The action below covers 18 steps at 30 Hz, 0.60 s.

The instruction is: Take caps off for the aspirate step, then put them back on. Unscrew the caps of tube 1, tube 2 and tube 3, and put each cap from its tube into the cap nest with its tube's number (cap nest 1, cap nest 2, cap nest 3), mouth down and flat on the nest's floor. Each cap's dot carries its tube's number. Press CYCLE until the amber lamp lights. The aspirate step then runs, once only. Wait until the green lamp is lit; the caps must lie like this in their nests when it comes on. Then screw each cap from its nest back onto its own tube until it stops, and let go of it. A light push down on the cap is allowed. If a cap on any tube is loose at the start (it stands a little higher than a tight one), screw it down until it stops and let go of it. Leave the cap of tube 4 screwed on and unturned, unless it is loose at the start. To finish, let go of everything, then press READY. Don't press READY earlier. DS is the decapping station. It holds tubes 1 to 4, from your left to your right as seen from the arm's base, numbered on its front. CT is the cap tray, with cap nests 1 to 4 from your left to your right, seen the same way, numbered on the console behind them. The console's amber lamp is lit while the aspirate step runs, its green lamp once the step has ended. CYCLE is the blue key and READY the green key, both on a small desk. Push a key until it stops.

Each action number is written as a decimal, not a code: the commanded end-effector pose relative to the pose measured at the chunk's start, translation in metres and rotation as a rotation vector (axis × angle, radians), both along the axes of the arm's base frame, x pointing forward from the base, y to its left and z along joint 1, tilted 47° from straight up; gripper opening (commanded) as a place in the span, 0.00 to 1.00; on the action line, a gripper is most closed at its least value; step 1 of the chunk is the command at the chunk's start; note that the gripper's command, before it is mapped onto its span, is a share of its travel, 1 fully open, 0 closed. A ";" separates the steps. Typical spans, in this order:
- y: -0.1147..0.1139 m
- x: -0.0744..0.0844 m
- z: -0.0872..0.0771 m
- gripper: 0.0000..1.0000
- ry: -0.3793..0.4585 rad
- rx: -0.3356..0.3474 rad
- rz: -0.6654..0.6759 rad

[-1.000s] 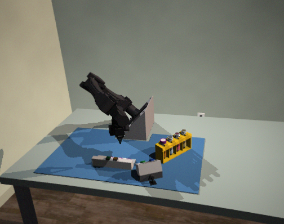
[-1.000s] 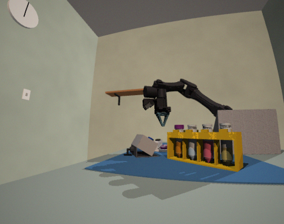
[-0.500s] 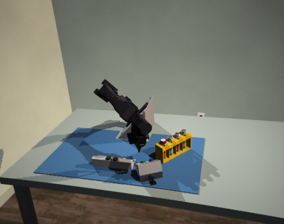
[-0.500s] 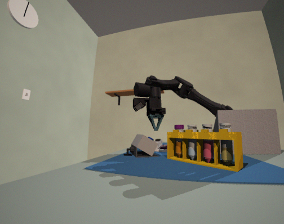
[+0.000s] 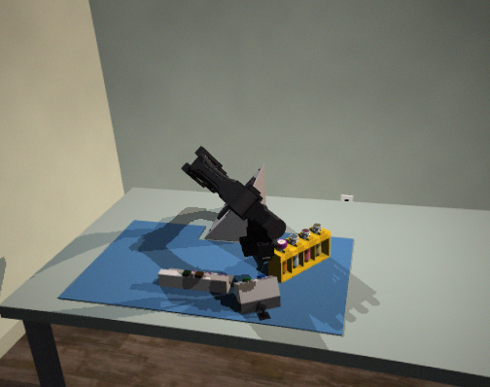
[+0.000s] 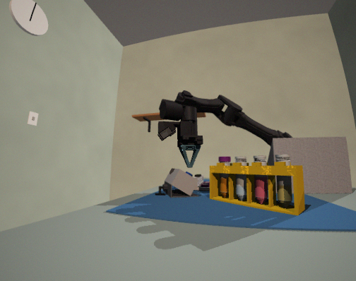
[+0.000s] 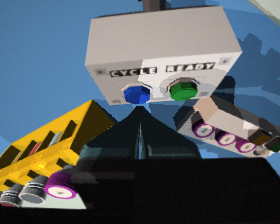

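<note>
Gripper (image 6: 189, 165) has its fingers pressed together w/ nothing between them. It hangs above the small desk (image 7: 161, 40), tip pointing down near the blue key (image 7: 137, 94) and not touching it yet. The green key (image 7: 183, 90) is just right of the blue one in wrist view.

Progress: 3 purple caps (image 7: 203, 131) lie in a row in the tray (image 7: 216, 112), right of the desk in wrist view, so decapping looks done. On the yellow rack (image 6: 256, 170) only the left-end tube (image 6: 224, 159) in ext view has a purple cap. The other 3 show pale bare tops.

Amber lamp (image 7: 261, 137) and green lamp (image 7: 277, 145) both look dark, prob. not lit.

Left to do:
- press blue key
- wait for green lamp
- screw 3 caps back on
- let go, press green key

Roughly halfway, I'd judge.
</note>
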<state>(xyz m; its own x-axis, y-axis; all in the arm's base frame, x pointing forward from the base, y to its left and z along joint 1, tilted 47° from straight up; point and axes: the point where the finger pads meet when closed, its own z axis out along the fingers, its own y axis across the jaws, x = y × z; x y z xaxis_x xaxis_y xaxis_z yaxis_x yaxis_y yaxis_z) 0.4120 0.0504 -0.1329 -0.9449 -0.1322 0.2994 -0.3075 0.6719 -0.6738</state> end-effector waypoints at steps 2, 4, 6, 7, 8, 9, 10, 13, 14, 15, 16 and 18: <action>0.014 0.006 0.009 0.00 -0.030 0.010 0.023; 0.014 0.006 0.009 0.00 -0.030 0.010 0.023; 0.014 0.006 0.009 0.00 -0.030 0.010 0.023; 0.014 0.006 0.009 0.00 -0.030 0.010 0.023; 0.014 0.006 0.009 0.00 -0.030 0.010 0.023; 0.015 0.006 0.009 0.00 -0.030 0.010 0.023; 0.016 0.006 0.009 0.00 -0.030 0.010 0.023; 0.018 0.006 0.010 0.00 -0.030 0.010 0.023; 0.018 0.006 0.010 0.00 -0.030 0.010 0.023; 0.018 0.006 0.010 0.00 -0.030 0.010 0.023; 0.018 0.006 0.010 0.00 -0.030 0.010 0.023; 0.018 0.006 0.010 0.00 -0.030 0.010 0.023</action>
<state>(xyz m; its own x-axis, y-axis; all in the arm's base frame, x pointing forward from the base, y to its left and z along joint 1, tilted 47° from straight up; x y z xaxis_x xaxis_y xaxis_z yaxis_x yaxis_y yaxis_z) 0.4136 0.0527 -0.1282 -0.9478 -0.1265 0.2929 -0.2988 0.6736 -0.6760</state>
